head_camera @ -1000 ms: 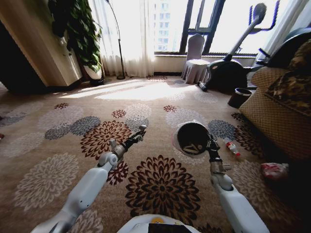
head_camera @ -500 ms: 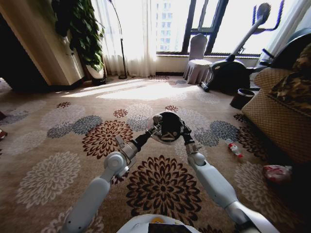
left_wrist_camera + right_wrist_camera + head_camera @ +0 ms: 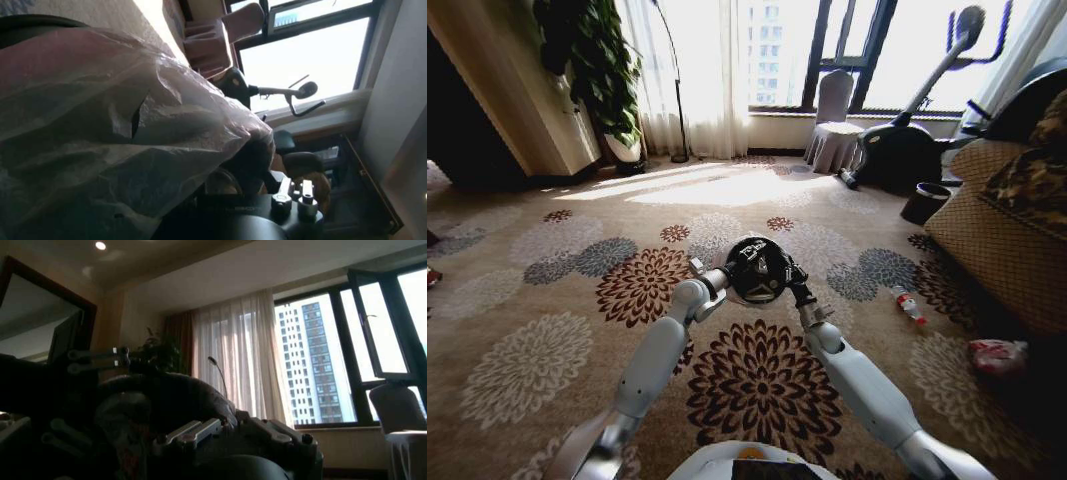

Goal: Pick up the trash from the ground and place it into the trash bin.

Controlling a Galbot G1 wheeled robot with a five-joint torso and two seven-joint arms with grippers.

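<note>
- one black bin [image 3: 755, 270] sits at centre frame in the head view, lifted off the carpet [image 3: 527, 300] and tipped so its dark mouth faces the camera; a pale liner [image 3: 100, 125] wraps its rim, and in the left wrist view that crinkled plastic fills the near side.
- right gripper [image 3: 794, 290] meets the bin's right edge just below centre; its fingers clamp the rim. in the right wrist view the dark bin [image 3: 167, 405] bulks just beyond the gripper body.
- left gripper [image 3: 719, 272] meets the bin's left edge; its fingers are hidden against the bin, so clenched or released cannot be told.
- two pieces of trash lie on the carpet at right: a small clear bottle [image 3: 907, 304] with a red cap at mid right, and a pink bag [image 3: 997, 356] lower right, beside the sofa [image 3: 997, 240].
- farther off: a second dark bin [image 3: 922, 202] by the sofa, an exercise machine [image 3: 907, 140] and a covered chair [image 3: 832, 125] under the window at upper right, a plant [image 3: 592, 65] at upper left.
</note>
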